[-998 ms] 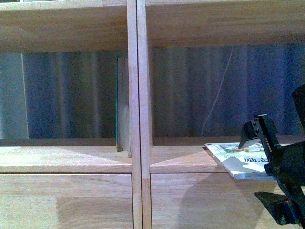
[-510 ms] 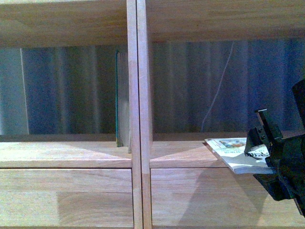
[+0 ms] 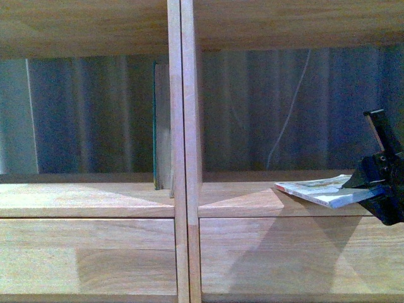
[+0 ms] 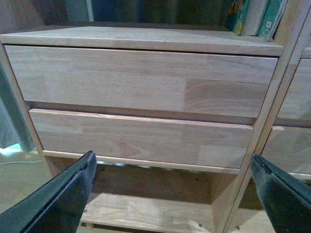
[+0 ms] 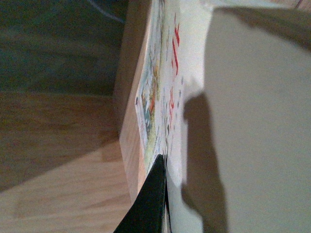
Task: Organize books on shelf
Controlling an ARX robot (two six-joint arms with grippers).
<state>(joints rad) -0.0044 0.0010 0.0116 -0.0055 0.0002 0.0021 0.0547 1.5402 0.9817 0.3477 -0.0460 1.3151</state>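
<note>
- Books: 3 in view. Two green books stand upright in the L compartment of the shelf (image 3: 95, 205), tight against the centre divider (image 3: 184, 95). Look filed, so those count as done.
- White paperback (image 3: 319, 190) not filed yet. It lies near-flat on the board of the R compartment, far corner on the wood, near end sticking out past the front edge.
- Right hand (image 3: 369, 189) is pinching the paperback's near end. Wrist view shows one black finger (image 5: 148, 204) against the cover; the other finger is hidden there.
- Left hand (image 4: 172, 162) is spread wide w/ nothing between the fingers. It sits low, facing the drawer fronts (image 4: 141, 82), idle.
- Est. progress: approx. two thirds. Left to do (judgement): turn the paperback upright and stand it in a compartment, prob. against the divider or beside the green books.
- Edges: the front lip of the R board under the book acts as a pivot pt, so the book could tip off forward if let go now. The divider separates the compartments, so a move to the L side means coming out and round it.
- Room: the top board is well above the paperback, so headroom to stand it up looks OK. Thin white cord (image 3: 284, 126) hangs behind the shelf, well apart from the book. L compartment is open to the left of the green books.
</note>
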